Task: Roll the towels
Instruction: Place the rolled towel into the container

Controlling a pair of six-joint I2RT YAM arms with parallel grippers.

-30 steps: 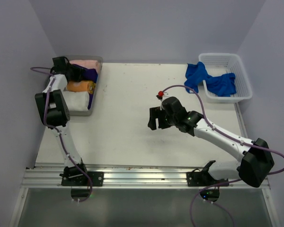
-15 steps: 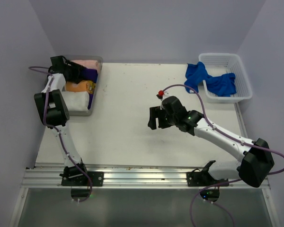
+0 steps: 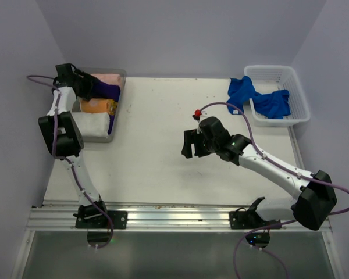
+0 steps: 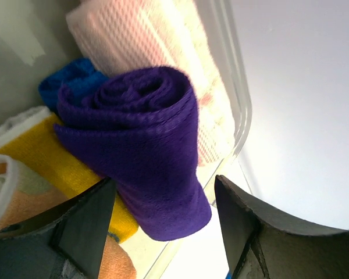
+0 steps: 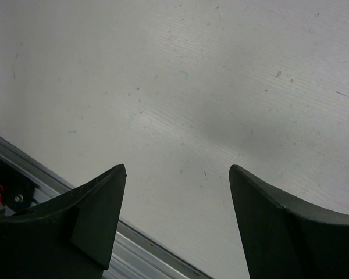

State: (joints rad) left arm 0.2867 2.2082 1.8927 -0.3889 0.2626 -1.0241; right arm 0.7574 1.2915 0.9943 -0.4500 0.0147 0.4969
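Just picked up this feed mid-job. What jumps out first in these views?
The rolled dark purple towel stands out, lying in the grey tray at the far left among other rolled towels, with the left tool open just above it. Unrolled blue towels spill over the rim of the white basket at the far right. The right tool hangs open over bare table in the middle.

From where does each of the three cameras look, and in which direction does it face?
Top: above and behind the robot, looking down on the table; the left arm and right arm show.
Left wrist: over the tray, facing the rolled purple towel; the open left gripper shows.
Right wrist: facing down at the table; the open right gripper shows.
Shared: top and left wrist both see the purple towel.
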